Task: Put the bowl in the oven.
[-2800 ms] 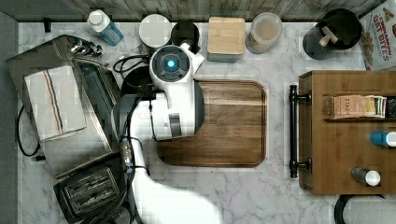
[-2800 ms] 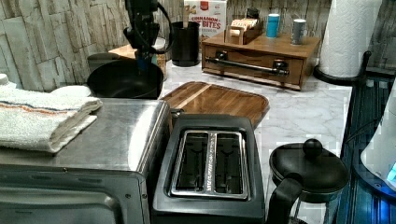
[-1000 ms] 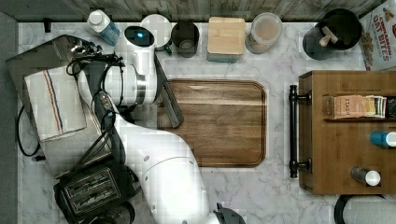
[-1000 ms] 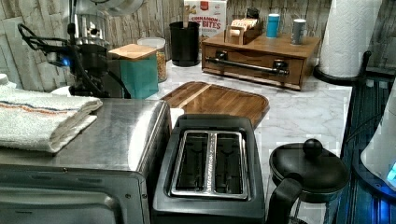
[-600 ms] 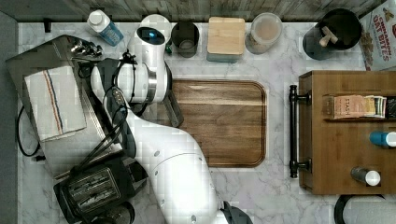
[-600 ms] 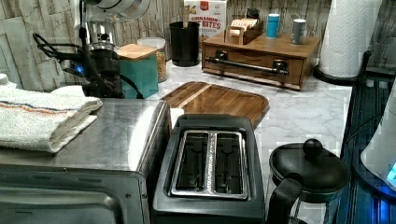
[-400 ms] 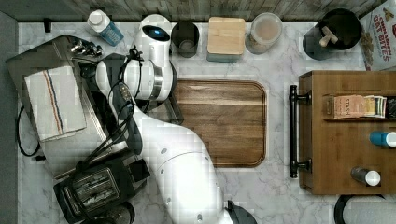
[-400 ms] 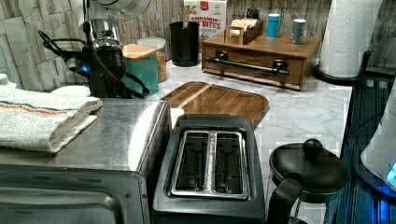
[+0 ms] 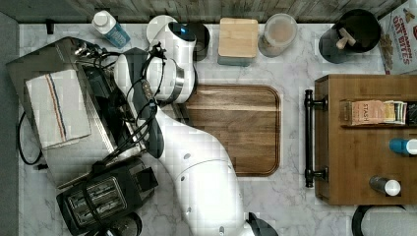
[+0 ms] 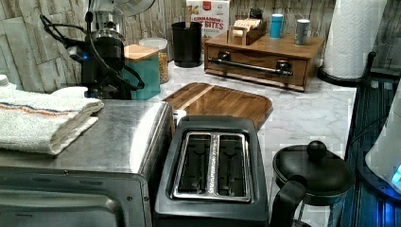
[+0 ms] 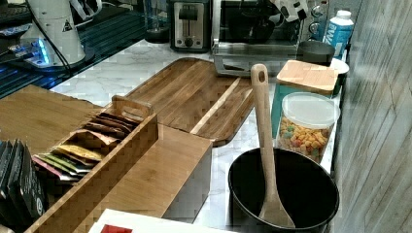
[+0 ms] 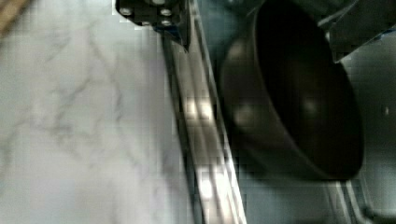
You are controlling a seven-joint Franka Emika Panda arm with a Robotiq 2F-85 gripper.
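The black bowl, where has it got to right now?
In the wrist view the bowl lies inside the oven, just past its metal edge.

Printed cardboard cereal box point(image 9: 399, 37) at the top view's right edge: reads "OAT BITES", with "BITES" legible on the same box point(image 10: 208, 16) in the left view. Tea packet point(image 9: 366, 112) standing in the wooden organiser point(image 9: 364, 88): reads "STASH". Other labels are too small to read.
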